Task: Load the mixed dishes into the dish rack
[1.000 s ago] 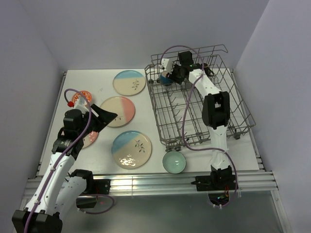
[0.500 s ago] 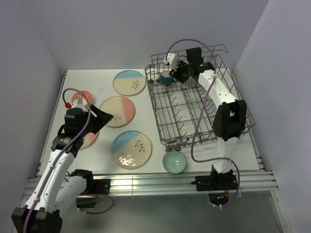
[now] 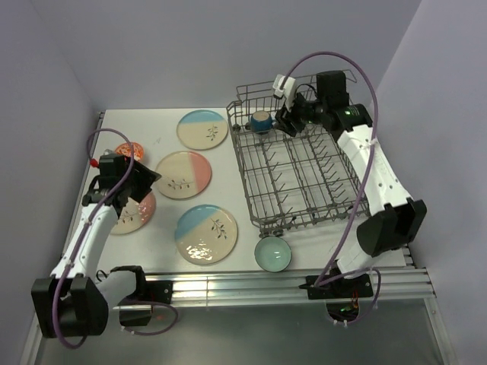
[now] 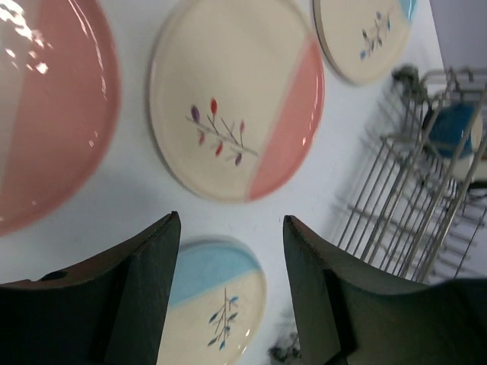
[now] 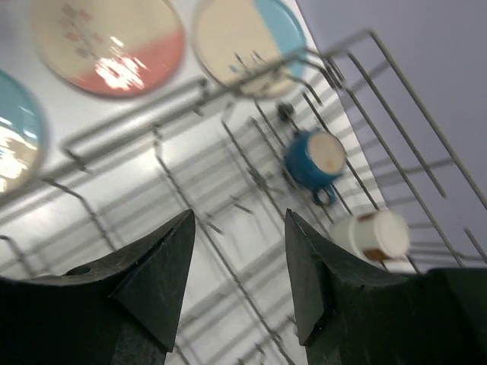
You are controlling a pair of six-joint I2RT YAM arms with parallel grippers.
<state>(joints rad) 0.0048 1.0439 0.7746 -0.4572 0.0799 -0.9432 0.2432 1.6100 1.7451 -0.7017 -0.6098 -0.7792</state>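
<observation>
Grey walls close in a white surface [image 3: 152, 122]. On its right side stands the large grey wire dish rack [image 3: 304, 181], which holds two things, both at its far-left corner: a dark-blue mug [image 5: 313, 161] and, just beside it, a cream-and-brown mug [image 5: 373, 234]. The rest of its tines are bare. The right pincer [image 5: 237, 220] hangs above that corner, fingers parted and gripping nothing. I judge the mugs loaded and the small orange-red bowl next. The left pincer [image 4: 230, 228] hovers open and empty over the left of the surface. Around it lie a cream-and-pink plate with a leaf sprig [image 4: 236, 106], a cream-and-blue plate [image 4: 217, 296] nearer the arms and a pinker plate [image 4: 46, 114] beside them. A second cream-and-blue plate [image 3: 202, 129], a small orange-red bowl [image 3: 128, 150] and a pale teal bowl [image 3: 272, 253] also wait outside the rack. The next move probably calls for dropping to the orange-red bowl, picking it up, then standing it between tines.
</observation>
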